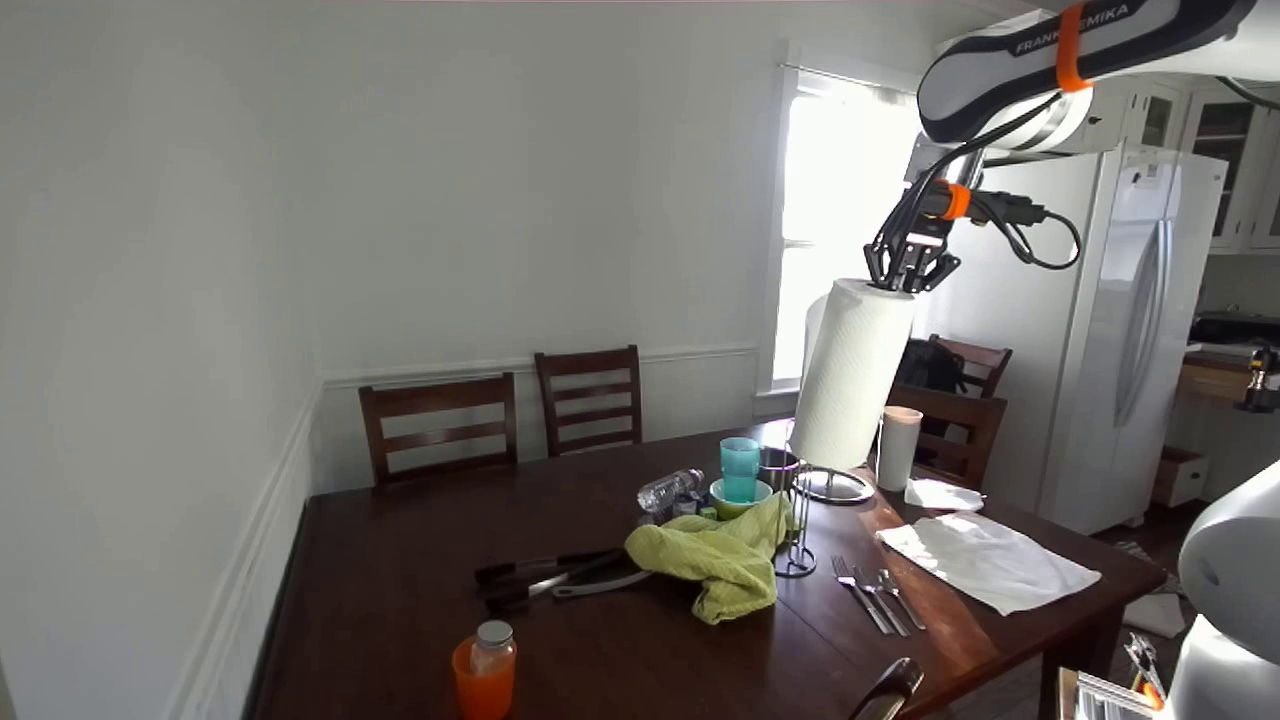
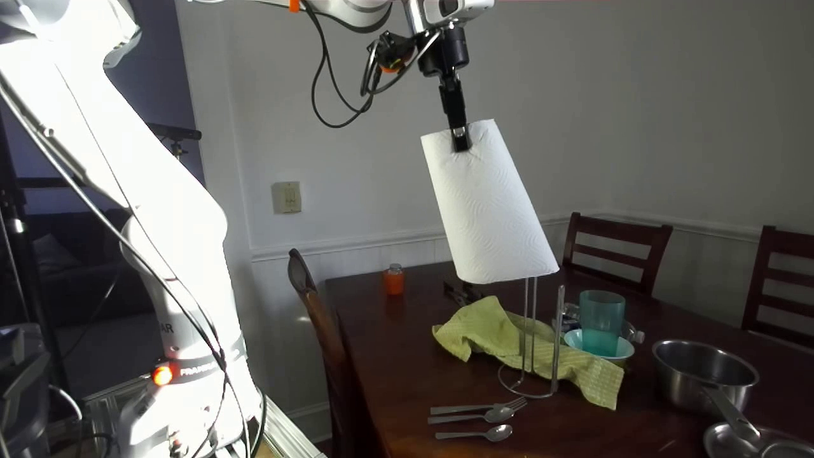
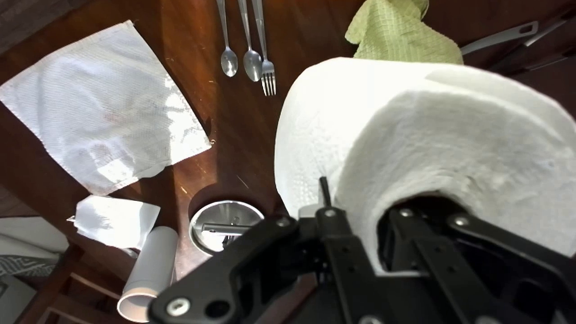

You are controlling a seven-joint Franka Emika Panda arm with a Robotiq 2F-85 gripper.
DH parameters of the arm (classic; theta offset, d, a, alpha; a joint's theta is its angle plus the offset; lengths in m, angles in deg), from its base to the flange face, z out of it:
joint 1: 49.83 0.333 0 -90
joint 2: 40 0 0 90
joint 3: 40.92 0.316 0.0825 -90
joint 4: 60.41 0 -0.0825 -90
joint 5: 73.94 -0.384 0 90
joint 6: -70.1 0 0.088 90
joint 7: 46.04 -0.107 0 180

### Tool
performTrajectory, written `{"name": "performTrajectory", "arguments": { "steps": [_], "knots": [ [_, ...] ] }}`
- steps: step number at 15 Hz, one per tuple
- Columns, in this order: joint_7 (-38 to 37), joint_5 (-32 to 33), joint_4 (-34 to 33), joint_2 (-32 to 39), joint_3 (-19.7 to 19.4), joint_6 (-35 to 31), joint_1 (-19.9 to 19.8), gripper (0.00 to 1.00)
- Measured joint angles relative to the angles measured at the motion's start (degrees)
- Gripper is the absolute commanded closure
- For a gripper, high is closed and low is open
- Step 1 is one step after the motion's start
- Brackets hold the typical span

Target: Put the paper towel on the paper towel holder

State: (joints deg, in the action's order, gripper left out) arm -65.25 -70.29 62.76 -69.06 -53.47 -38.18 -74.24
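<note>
The white paper towel roll hangs tilted in the air in both exterior views. My gripper is shut on the wall at its top end, one finger outside and one in the core. The wrist view shows the roll and the gripper from above. The wire paper towel holder stands upright on the table; its base ring lies below the roll. Its thin rods reach the roll's bottom edge; I cannot tell whether they enter the core or pass behind. The wrist view hides the holder.
A green cloth lies against the holder. Forks and spoons lie in front of it. Teal cups stand in a bowl, near a metal pot. A white cloth and a white tube are nearby.
</note>
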Motion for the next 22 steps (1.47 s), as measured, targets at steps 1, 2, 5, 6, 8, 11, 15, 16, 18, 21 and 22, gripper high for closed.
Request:
{"name": "performTrajectory", "arguments": {
  "steps": [1, 2, 5, 6, 8, 11, 15, 16, 18, 21, 22],
  "knots": [
    [0.0, 0.0, -1.3, 0.9, -0.1, 0.1, 0.1, 0.95],
    [0.0, -0.1, -2.6, 2.0, -0.4, 0.1, 0.2, 0.95],
    [0.0, -0.6, -6.5, 5.5, -1.1, 0.1, 1.0, 0.95],
    [0.0, -0.8, -7.8, 6.7, -1.4, 0.1, 1.3, 0.95],
    [0.0, -1.3, -10.5, 9.1, -1.9, 0.1, 1.7, 0.95],
    [0.0, -2.5, -13.9, 12.7, -3.0, 0.1, 2.1, 0.95],
    [0.0, -4.9, -17.6, 17.2, -4.0, 0.1, 2.4, 0.95],
    [0.0, -5.5, -18.3, 18.1, -4.1, 0.1, 2.5, 0.95],
    [0.0, -6.6, -19.3, 19.7, -4.4, 0.2, 2.6, 0.95],
    [0.2, -7.3, -20.4, 21.5, -4.8, 1.0, 2.8, 0.95],
    [0.3, -7.3, -20.7, 22.0, -5.0, 1.5, 2.8, 0.95]
  ]
}}
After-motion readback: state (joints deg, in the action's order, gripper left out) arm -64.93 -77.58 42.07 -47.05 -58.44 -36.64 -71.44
